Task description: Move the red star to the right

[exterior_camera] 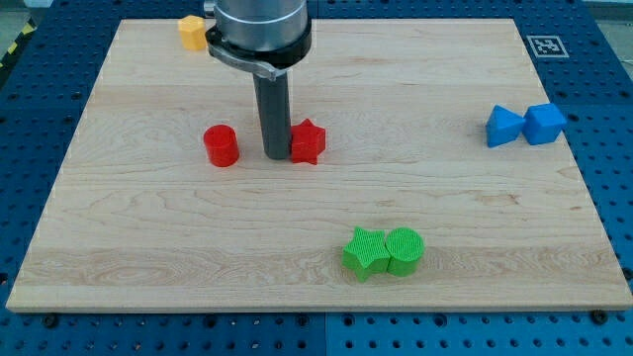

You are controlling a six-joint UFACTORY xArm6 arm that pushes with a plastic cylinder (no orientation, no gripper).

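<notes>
The red star (309,141) lies on the wooden board, a little left of the middle and toward the view's top. My tip (276,156) stands right against the star's left side. A red cylinder (222,145) stands to the left of my tip, a small gap away.
A green star (365,253) and a green cylinder (405,249) touch each other near the view's bottom. A blue triangular block (503,127) and a blue cube-like block (545,124) sit together at the right. An orange block (192,32) lies at the top, beside the arm. The board (148,247) has blue perforated table around it.
</notes>
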